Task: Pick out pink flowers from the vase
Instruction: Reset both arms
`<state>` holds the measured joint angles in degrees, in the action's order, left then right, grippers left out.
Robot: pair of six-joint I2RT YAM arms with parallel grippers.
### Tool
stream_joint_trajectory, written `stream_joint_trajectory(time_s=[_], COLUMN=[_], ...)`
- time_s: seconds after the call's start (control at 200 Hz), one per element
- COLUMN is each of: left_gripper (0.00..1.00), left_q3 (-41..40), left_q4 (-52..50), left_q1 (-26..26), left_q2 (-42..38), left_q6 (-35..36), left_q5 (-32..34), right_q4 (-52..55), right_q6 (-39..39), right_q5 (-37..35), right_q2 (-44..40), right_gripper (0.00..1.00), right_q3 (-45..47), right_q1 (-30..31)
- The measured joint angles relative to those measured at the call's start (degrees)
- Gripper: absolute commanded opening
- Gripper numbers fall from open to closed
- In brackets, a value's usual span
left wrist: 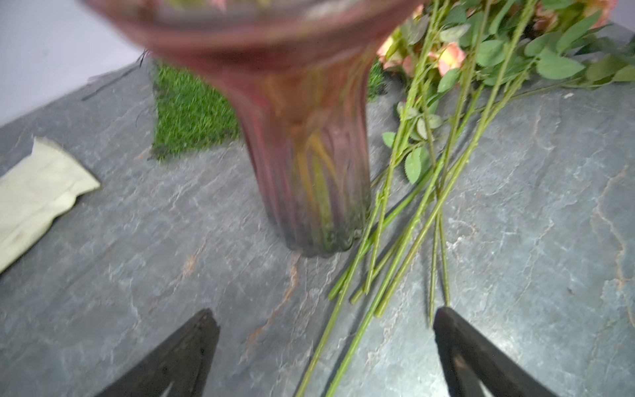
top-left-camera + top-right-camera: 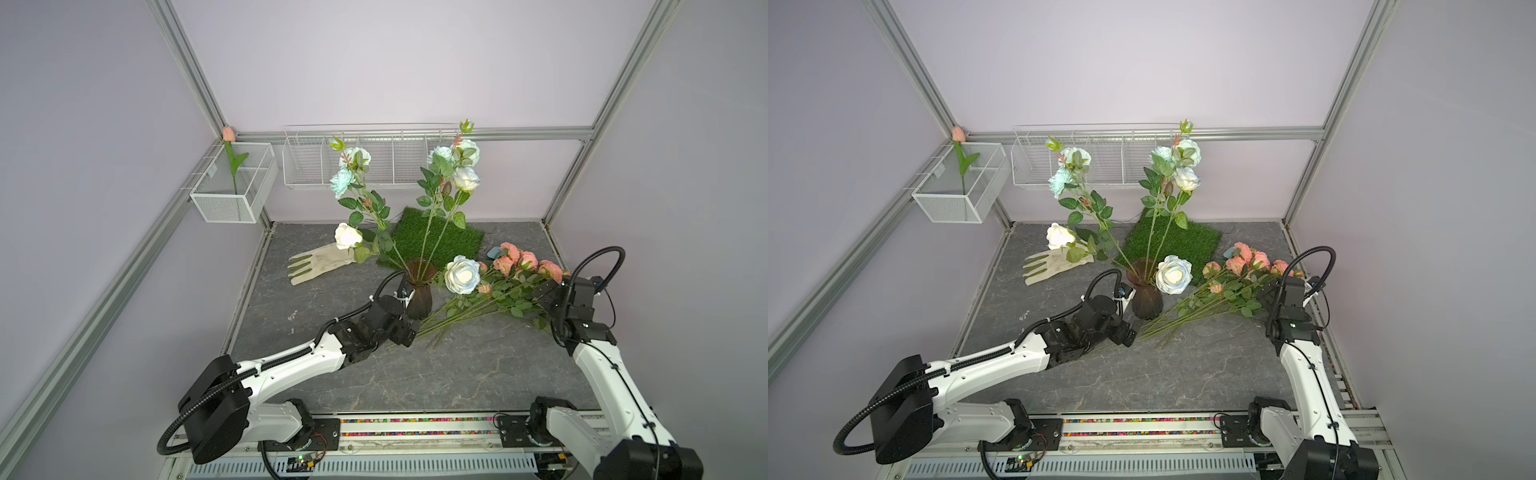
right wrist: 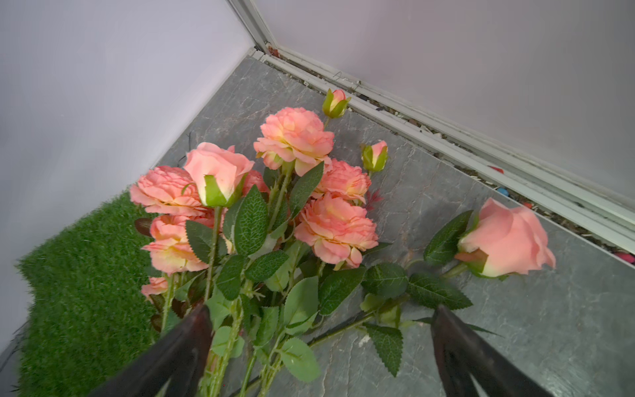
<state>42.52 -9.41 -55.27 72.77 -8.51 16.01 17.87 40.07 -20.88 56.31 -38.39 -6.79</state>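
Observation:
The dark ribbed glass vase point(image 2: 417, 297) point(image 2: 1146, 299) point(image 1: 309, 178) stands mid-table and holds only white and pale blue roses point(image 2: 461, 274). The pink flowers point(image 2: 519, 262) point(image 2: 1246, 259) point(image 3: 295, 137) lie in a bundle on the table to the vase's right, their green stems point(image 1: 405, 223) running past its base. My left gripper point(image 2: 407, 329) point(image 2: 1126, 331) point(image 1: 324, 318) is open just in front of the vase, over the stem ends, gripping nothing. My right gripper point(image 2: 545, 291) point(image 2: 1266, 291) point(image 3: 323, 312) is open over the leafy stems below the blooms, its jaws wide apart on either side of them.
A pale glove point(image 2: 320, 262) lies left of the vase, and a green grass mat point(image 2: 440, 241) lies behind it. A mesh basket point(image 2: 232, 195) with a peach tulip point(image 2: 227, 134) and a wire rack point(image 2: 357, 162) hang on the back walls. The frame rail point(image 3: 446, 137) runs close beside the blooms.

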Motion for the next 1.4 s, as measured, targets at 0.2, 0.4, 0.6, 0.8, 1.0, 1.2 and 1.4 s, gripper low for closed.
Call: stream_joint_trajectory(time_s=[0.2,0.4,0.6,0.8,1.0,1.2,1.4], left_gripper=[0.99,0.99,0.99,0.99,0.99,0.99,0.99], left_q3=[-6.19,-7.58,-7.48,-7.15,-7.06,-4.74,2.95], left_q4=[-0.57,-1.03,0.28,0.50,0.83,1.75,2.93], left_q1=[3.91,16.22,27.02,29.03,29.07,32.81,40.06], left_q2=[-4.00,-10.05,-13.20,-10.64,-9.18,-3.54,7.54], left_q6=[-10.38,-16.72,-16.90,-15.34,-14.12,-10.32,-6.54], left_q5=[4.72,7.43,8.15,7.74,8.35,15.96,19.80], right_q4=[-0.68,-6.01,-10.64,-12.22,-13.60,-22.25,-35.15], right_q6=[-3.10,-6.84,-9.33,-10.80,-11.87,-17.75,-26.56], right_q5=[-4.42,-7.96,-10.16,-11.26,-11.45,-15.39,-20.17], right_q2=[4.15,8.85,9.62,9.60,9.60,13.31,22.84], right_gripper=[0.98,0.97,0.97,0.97,0.98,0.91,0.89], right_q3=[0.00,0.24,1.86,1.99,2.19,5.60,8.72], right_q1=[0.00,0.39,1.70,2.12,2.51,7.45,13.46])
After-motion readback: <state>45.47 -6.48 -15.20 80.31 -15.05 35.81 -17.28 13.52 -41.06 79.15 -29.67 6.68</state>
